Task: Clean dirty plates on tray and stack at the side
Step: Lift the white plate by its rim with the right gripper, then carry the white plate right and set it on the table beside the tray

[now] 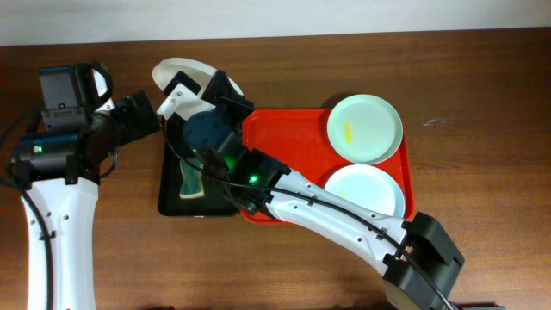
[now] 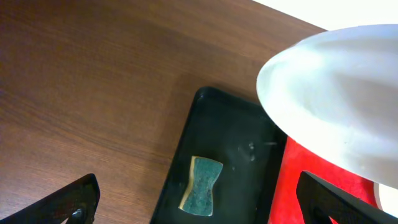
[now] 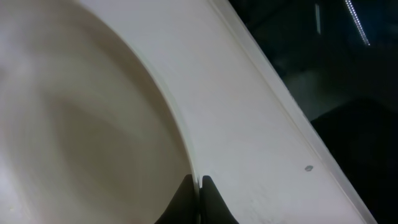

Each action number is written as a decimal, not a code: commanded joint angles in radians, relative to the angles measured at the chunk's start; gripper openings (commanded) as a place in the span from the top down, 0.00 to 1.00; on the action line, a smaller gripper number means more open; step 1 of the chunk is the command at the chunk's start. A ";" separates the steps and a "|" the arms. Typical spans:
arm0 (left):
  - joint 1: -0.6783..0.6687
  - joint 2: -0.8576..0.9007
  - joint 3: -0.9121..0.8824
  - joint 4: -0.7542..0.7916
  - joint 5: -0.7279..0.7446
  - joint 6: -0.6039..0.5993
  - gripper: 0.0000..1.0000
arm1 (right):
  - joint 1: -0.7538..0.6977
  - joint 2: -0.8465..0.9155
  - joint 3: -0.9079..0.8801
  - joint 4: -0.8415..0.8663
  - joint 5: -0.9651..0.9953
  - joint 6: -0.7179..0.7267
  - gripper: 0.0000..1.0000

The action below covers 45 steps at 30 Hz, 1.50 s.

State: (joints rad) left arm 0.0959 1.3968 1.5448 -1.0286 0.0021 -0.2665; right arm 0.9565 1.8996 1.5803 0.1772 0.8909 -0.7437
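One white plate (image 1: 179, 71) is held tilted over the far end of the black tray (image 1: 172, 205), with my right gripper (image 1: 215, 90) shut on its rim. In the right wrist view the plate (image 3: 112, 106) fills the left part of the frame, its edge pinched at my right gripper (image 3: 200, 182). Two pale mint plates lie on the red tray (image 1: 288, 129): the far one (image 1: 366, 129) has a yellow smear, the near one (image 1: 364, 191) is partly under my right arm. My left gripper (image 1: 168, 99) is open beside the white plate (image 2: 336, 99), holding nothing.
A green and yellow sponge (image 2: 200, 185) lies on the black tray (image 2: 249, 124), below my left gripper (image 2: 199, 182). The red tray (image 2: 292, 180) touches the black tray's right side. Bare wooden table (image 1: 482, 86) surrounds both trays.
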 commanded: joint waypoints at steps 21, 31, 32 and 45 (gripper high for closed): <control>0.003 0.002 -0.001 0.002 -0.003 -0.009 0.01 | -0.105 0.007 0.017 -0.432 -0.202 0.866 0.96; 0.003 0.002 -0.001 0.002 -0.003 -0.009 0.01 | -0.411 -0.076 0.017 -0.676 -0.836 1.103 0.96; 0.003 0.002 -0.001 0.002 -0.003 -0.009 0.01 | -0.465 -0.093 0.017 -0.687 -0.927 1.106 0.96; 0.003 0.002 -0.001 0.002 -0.003 -0.009 0.01 | -1.216 -0.135 0.017 -1.025 -1.291 1.118 0.96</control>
State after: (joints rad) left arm 0.0959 1.3968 1.5444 -1.0286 0.0025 -0.2665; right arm -0.1173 1.7859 1.5875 -0.8062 -0.3363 0.3672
